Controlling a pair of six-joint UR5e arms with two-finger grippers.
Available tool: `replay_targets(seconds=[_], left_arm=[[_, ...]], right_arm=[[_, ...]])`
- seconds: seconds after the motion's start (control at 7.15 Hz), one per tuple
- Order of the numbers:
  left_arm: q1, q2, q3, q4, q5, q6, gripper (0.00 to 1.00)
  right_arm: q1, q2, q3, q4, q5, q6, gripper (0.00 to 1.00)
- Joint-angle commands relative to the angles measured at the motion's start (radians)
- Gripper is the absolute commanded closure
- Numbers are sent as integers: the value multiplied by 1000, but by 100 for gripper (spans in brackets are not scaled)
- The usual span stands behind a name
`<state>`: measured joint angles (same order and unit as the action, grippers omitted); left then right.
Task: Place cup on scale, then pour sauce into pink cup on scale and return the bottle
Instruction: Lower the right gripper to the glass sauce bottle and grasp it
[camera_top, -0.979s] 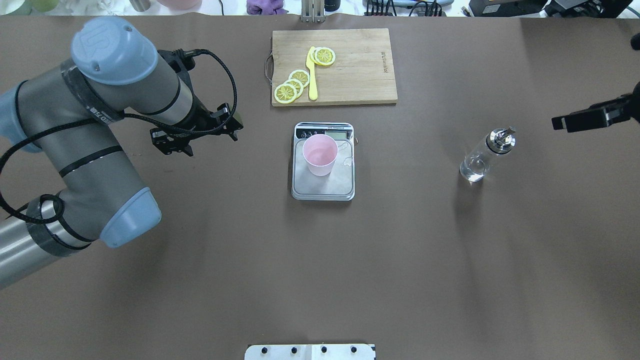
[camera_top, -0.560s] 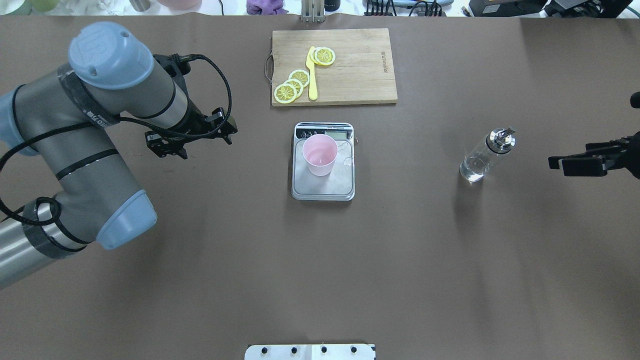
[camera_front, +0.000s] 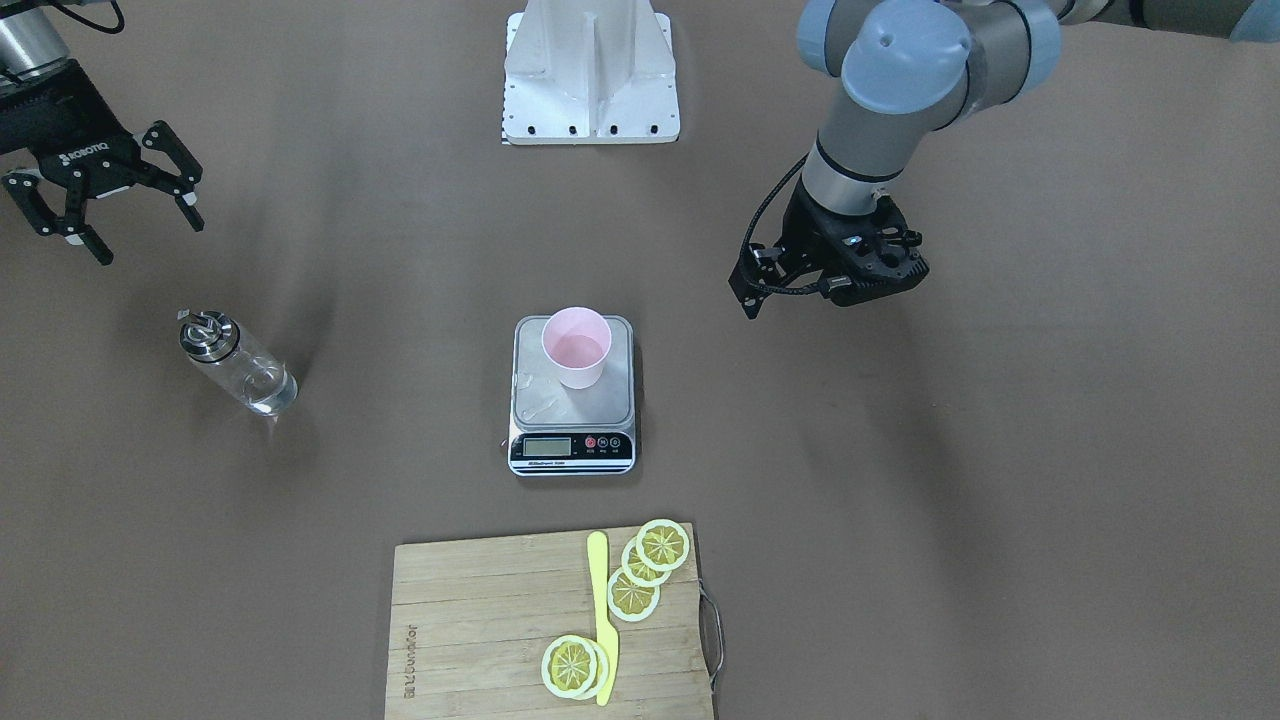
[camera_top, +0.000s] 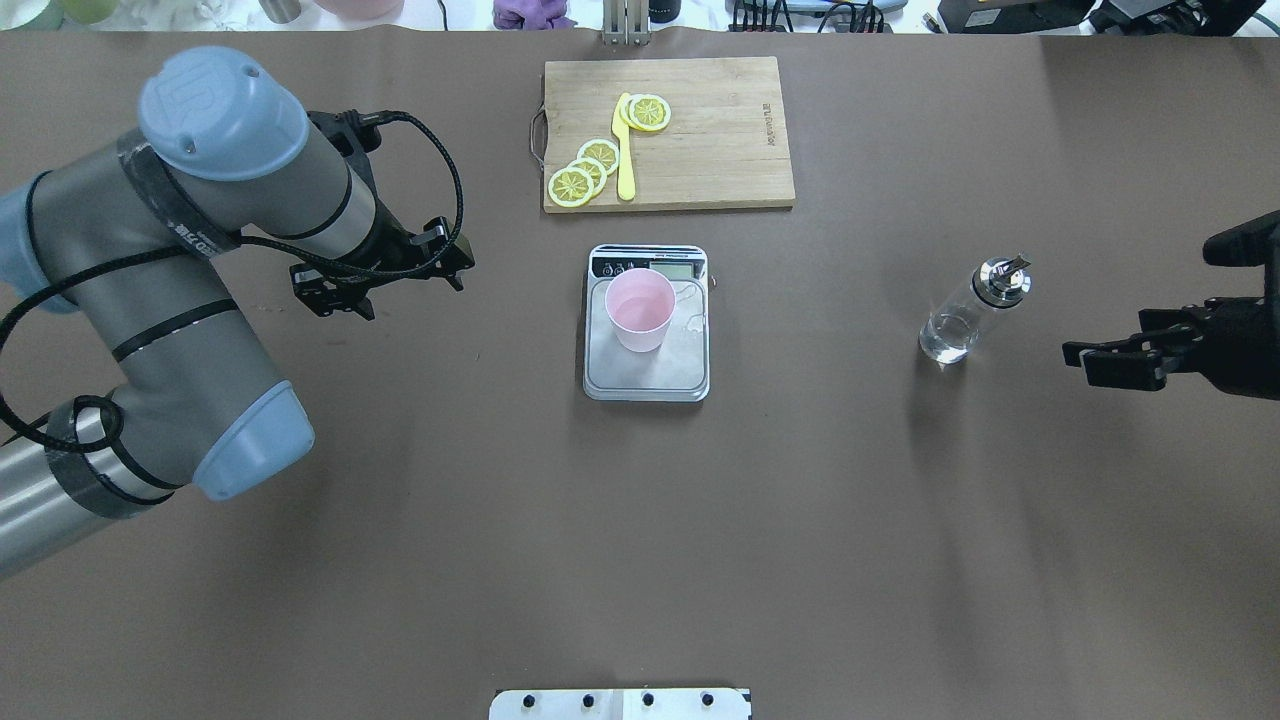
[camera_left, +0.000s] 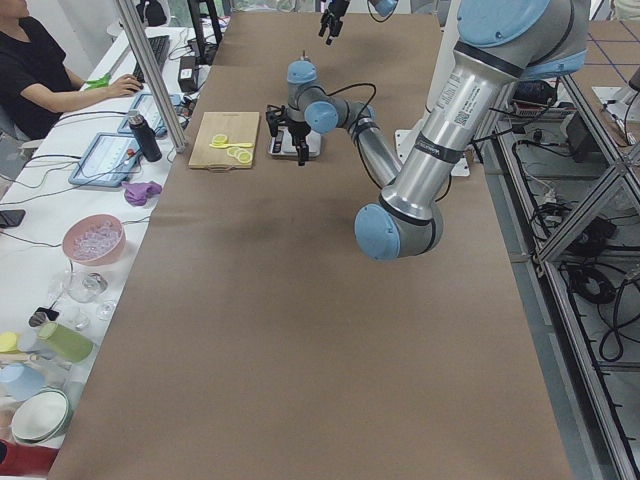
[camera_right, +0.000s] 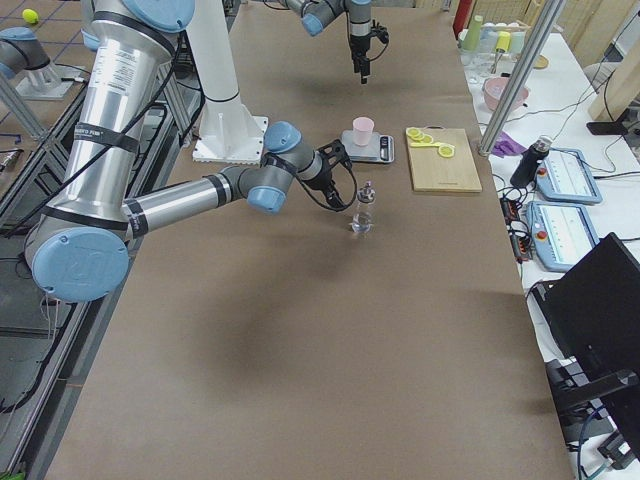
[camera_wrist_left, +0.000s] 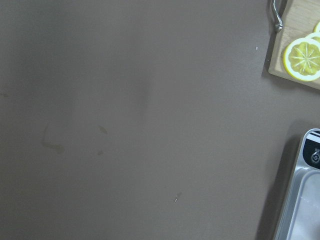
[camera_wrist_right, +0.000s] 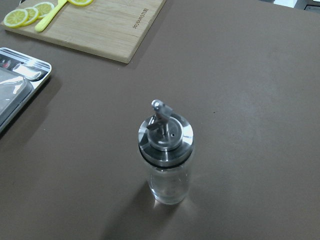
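Clear glass bottle (camera_top: 958, 322), shiny silver pourer cap, stands upright near the right gripper (camera_top: 1079, 363), not touching; jaws spread, empty. Pale pink plastic cup (camera_top: 640, 308) rests on metal scale (camera_top: 688, 372)

Grey arm (camera_top: 250, 215), blue caps (camera_top: 222, 112), black ROBOTIQ-marked right pincer (camera_front: 150, 240).

Centre of the overhead frame: pale pink cup (camera_top: 640, 308) on silver scale (camera_top: 650, 378) with black display strip. Right of centre: clear bottle (camera_top: 955, 330), shiny silver cap, black collar. Upper centre: light, straight-grained wooden board (camera_top: 720, 140), yellow lemon slices (camera_top: 572, 186), yellow knife (camera_top: 625, 165); plain brown table (camera_top: 700, 550).
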<state>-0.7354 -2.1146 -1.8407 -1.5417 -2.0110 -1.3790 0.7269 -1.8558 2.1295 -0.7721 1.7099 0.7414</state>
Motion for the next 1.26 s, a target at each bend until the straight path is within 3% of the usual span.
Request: replay_targets(seconds=[0.0,0.28,1.12], left_arm=[[1,-1,5,0,0,0,2],[1,1,8,-2,0,0,2],[2,1,14,-2,0,0,2]], right_arm=[[-99,3,-41,60,-163,9,0],[-107,9,-196,306,-174,7,0],[-162,109,-313,376,-308,-2,0]])
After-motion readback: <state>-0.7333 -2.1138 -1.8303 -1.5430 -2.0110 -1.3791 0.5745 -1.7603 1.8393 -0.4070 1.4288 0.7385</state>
